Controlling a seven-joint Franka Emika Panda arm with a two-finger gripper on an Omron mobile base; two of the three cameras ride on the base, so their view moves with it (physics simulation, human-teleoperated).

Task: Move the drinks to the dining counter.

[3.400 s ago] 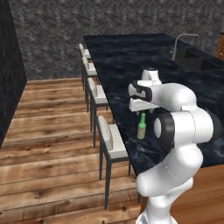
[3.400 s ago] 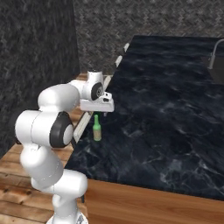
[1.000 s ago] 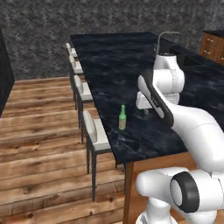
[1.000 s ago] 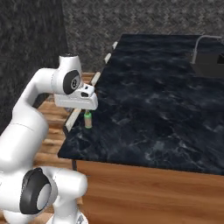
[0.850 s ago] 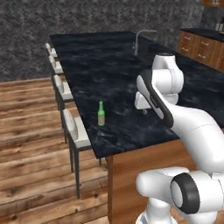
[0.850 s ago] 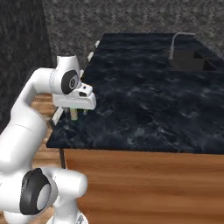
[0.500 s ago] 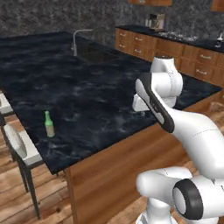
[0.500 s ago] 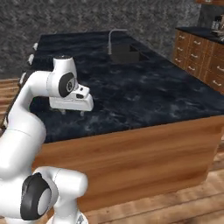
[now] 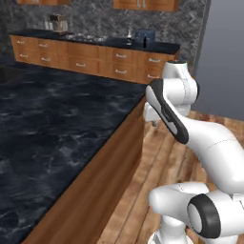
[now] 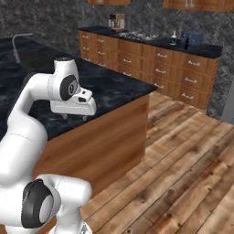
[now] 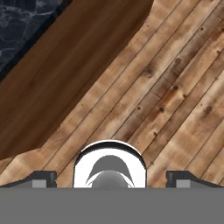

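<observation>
A: Left base view. The dining counter (image 9: 57, 128) runs down the left, and its wooden base ends at a corner beside the arm. The claw (image 9: 153, 122) hangs past that corner over the plank floor (image 9: 143, 190). I can't read the jaws from this side.

B: Where are the drinks?

A: One small bottle (image 9: 128, 35) is on the back counter (image 9: 90, 47) near its right end, just left of the blue toaster (image 9: 144, 37). It's well apart from the claw.

B: Right base view?

A: The claw is released here, with both fingers spread and nothing between them. It sits level with the dining counter's top, off its near edge. My reading is that it's empty and tucked in for travel. Two bottles (image 10: 179, 40), one clear and one dark, stand at the back counter's right end, touching or nearly touching the toaster. A coffee machine (image 10: 117, 20) sits toward the left end. A faucet (image 10: 17, 43) rises at the dining counter's far side.

B: Any obstacles?

A: The floor between the two counters looks open. The toaster crowds the bottles, so a grasp from the left or front seems safer.

B: Hand view?

A: It looks straight down on floor planks, with the dining counter's corner at upper left. The fingertips (image 11: 43, 178) are wide apart.
</observation>
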